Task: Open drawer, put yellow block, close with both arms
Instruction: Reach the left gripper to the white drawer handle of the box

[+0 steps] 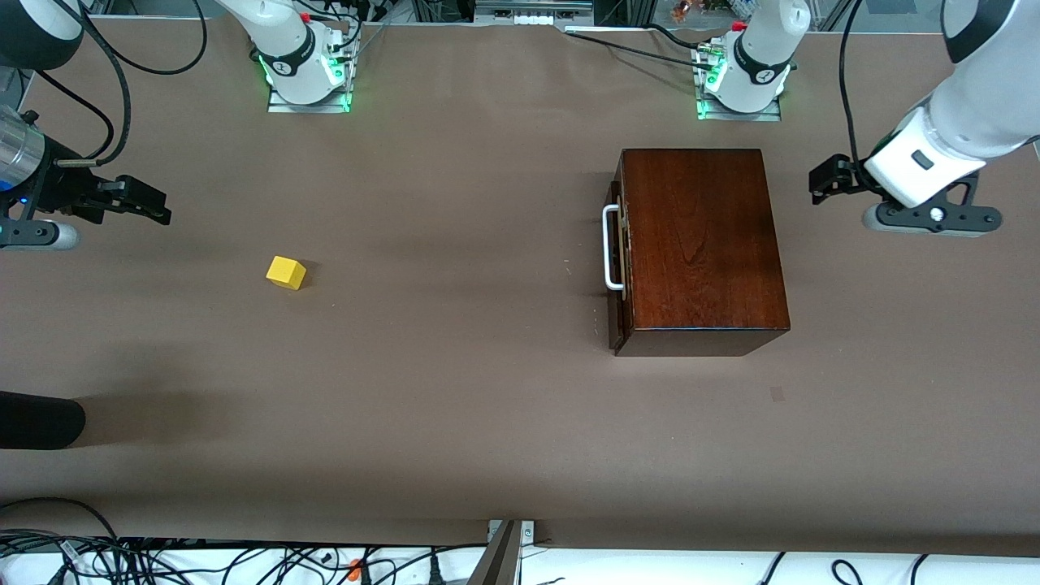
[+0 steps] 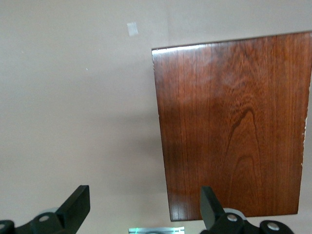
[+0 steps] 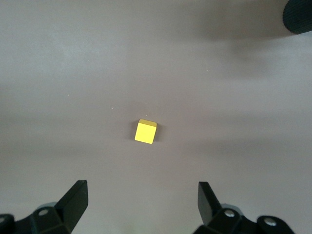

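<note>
A small yellow block [image 1: 286, 272] lies on the brown table toward the right arm's end; it also shows as the yellow block [image 3: 146, 131] ahead of my right gripper [image 3: 142, 197]. My right gripper [image 1: 161, 207] hangs open and empty above the table at that end, apart from the block. The dark wooden box [image 1: 699, 236] stands toward the left arm's end. Its drawer is shut, and the drawer's white handle [image 1: 611, 248] faces the block. My left gripper [image 1: 817, 185] hovers open beside the box, on the side away from the handle. The left gripper [image 2: 145, 200] holds nothing; the box [image 2: 234, 126] top fills the right part of that view.
A black rounded object [image 1: 36, 421] juts in at the right arm's end, nearer the front camera than the block. A small tape mark [image 1: 777, 394] sits on the table in front of the box. Cables [image 1: 244, 561] run along the table's near edge.
</note>
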Robot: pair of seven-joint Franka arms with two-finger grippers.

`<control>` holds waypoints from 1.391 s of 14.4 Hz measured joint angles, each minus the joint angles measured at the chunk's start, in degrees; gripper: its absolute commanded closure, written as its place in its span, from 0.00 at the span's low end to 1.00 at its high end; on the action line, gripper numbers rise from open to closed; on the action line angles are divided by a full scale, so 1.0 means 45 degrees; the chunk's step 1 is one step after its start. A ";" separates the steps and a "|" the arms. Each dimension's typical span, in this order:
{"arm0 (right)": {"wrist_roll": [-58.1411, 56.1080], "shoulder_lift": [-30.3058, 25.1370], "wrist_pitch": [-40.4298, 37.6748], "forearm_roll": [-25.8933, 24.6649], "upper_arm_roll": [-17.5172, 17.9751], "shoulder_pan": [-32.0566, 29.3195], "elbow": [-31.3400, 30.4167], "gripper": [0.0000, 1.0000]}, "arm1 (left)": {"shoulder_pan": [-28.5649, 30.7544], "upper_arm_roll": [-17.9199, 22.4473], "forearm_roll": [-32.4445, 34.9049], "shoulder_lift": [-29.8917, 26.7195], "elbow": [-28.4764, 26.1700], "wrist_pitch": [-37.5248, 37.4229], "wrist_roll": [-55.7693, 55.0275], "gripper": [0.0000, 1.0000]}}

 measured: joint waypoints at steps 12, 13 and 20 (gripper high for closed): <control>-0.0003 0.0065 -0.0002 0.0000 0.0010 0.0039 -0.0002 0.00 | -0.5215 -0.0282 -0.0032 0.4408 0.2087 0.2651 -0.4496 0.00; -0.0003 0.0066 -0.0002 0.0000 0.0010 0.0039 0.0000 0.00 | -0.5655 -0.0280 -0.0020 0.4773 0.2178 0.2902 -0.5081 0.00; -0.0003 0.0070 -0.0002 0.0000 0.0010 0.0040 -0.0001 0.00 | -0.7143 -0.0271 0.1344 0.6129 0.2255 0.3300 -0.7007 0.00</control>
